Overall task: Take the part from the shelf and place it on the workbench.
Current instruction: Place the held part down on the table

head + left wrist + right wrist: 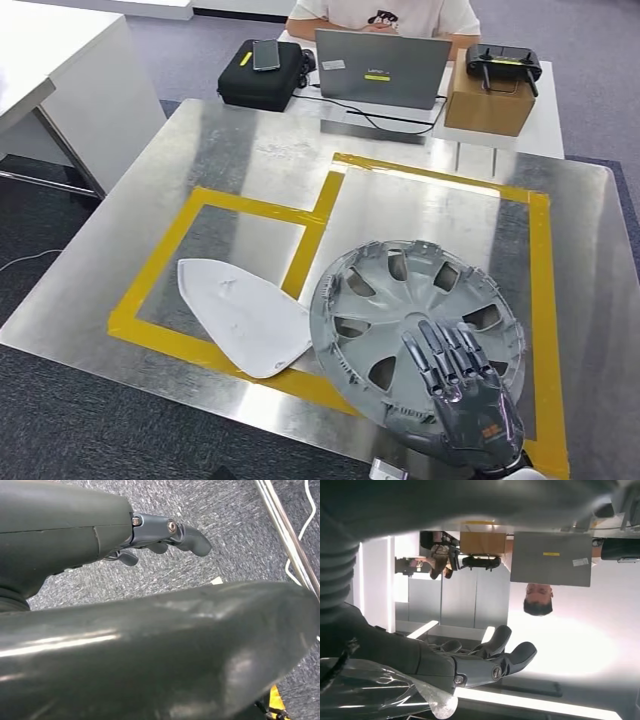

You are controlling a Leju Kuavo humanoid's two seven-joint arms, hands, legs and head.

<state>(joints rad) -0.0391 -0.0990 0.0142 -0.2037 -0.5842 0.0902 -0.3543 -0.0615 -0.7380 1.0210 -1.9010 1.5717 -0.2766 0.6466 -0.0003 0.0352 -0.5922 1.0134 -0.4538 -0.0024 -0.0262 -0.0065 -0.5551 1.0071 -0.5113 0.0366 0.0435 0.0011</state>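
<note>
Head view: your right hand lies at five o'clock, fingers spread flat on the hubcap, which sits tilted inside the yellow tape on the workbench, probably being steadied into its bay. A white cover lies at nine o'clock of it.

Left wrist view: your left hand hangs over carpet, fingers loosely curled, holding nothing.

Right wrist view: fingers extended; whether they grip, you cannot tell.
</note>
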